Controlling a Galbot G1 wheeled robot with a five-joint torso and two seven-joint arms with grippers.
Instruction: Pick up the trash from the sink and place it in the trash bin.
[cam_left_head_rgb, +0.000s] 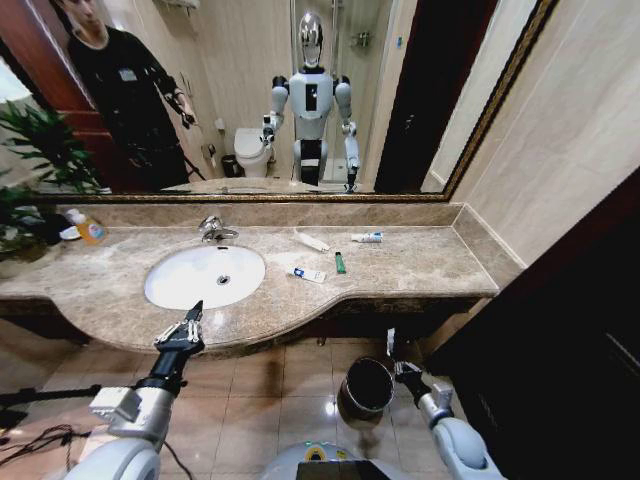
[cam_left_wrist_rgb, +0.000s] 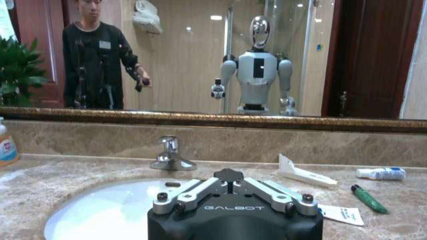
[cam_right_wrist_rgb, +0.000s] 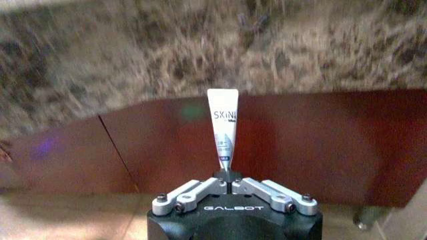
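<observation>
While the right gripper (cam_right_wrist_rgb: 230, 176) clamps a white tube (cam_right_wrist_rgb: 222, 127) low by the black bin (cam_left_head_rgb: 367, 386) on the tiled floor, that piece looks moments from disposal, not yet dropped in. Left gripper (cam_left_head_rgb: 181, 330) hovers at the near edge of the marble counter (cam_left_head_rgb: 420, 262), fingers shut and empty. Left to clear, I'd say: two tubes (cam_left_head_rgb: 311, 241) (cam_left_head_rgb: 308, 274), a blue-white one (cam_left_head_rgb: 367, 237) and the green lighter (cam_left_head_rgb: 340, 262), all right of the sink (cam_left_head_rgb: 205, 276), below the big mirror (cam_left_head_rgb: 250, 90).
</observation>
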